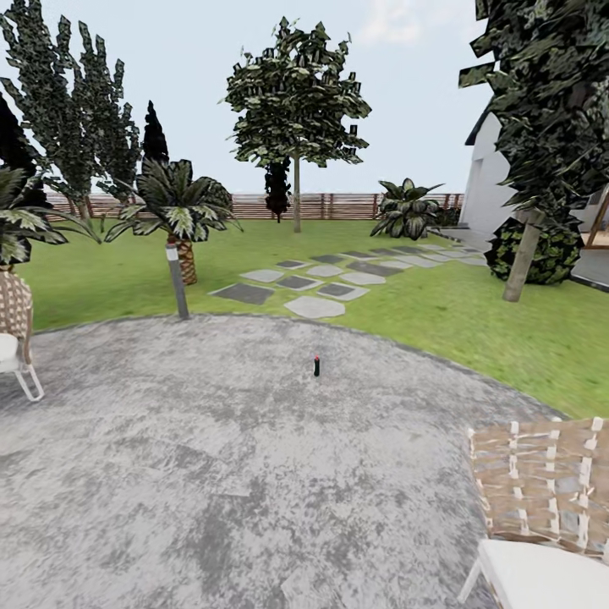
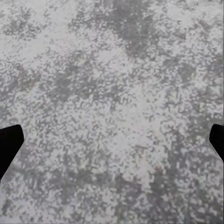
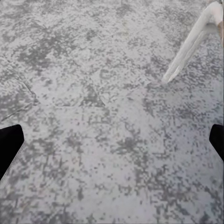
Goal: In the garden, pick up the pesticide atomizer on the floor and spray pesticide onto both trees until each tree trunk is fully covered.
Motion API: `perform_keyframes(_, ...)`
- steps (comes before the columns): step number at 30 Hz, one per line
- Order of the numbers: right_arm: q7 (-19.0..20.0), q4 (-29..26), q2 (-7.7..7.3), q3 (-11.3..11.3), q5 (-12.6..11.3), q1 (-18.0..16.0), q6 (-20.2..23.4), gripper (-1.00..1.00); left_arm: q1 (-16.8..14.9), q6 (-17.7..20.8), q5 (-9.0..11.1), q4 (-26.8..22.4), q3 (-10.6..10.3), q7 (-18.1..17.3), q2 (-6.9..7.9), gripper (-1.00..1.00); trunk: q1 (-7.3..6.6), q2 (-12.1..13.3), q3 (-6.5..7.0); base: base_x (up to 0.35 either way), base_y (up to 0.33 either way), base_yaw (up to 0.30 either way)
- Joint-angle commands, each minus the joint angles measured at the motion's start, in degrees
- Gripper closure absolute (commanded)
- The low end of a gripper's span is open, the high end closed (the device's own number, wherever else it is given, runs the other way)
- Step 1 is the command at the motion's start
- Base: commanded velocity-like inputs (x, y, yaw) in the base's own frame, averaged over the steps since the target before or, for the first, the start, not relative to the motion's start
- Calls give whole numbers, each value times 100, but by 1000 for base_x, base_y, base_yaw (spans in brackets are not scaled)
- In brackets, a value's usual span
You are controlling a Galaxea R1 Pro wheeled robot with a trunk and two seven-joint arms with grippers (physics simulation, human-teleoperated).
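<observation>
The head view shows the atomizer (image 1: pixel 316 365) standing on the grey patio (image 1: pixel 211 474), with a chair (image 1: pixel 541 507) at the right and trees (image 1: pixel 296 110) far back. Both wrist views look down at bare patio between wide-open fingers (image 2: pixel 10 144) (image 3: pixel 10 144); a white chair leg (image 3: pixel 191 42) lies beyond the right fingers.

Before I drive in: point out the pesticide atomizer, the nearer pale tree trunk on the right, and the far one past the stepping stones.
pesticide atomizer (image 1: pixel 316 366): head view, middle of the dark bottle.
nearer tree trunk (image 1: pixel 523 258): head view, mid-trunk.
far tree trunk (image 1: pixel 297 199): head view, mid-trunk.
</observation>
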Motion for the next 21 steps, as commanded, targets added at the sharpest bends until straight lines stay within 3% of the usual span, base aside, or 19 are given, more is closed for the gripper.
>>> perform_keyframes(1,1,4,1,-10,0,-3,-18,-100,-5,-19,3,5,4,7,-1,-100,3,-2,-6,339,0,0)
perform_keyframes(21,3,-2,6,-5,-1,-3,-18,-100,-3,-19,3,6,4,7,-8,-100,3,-2,-6,339,23,0)
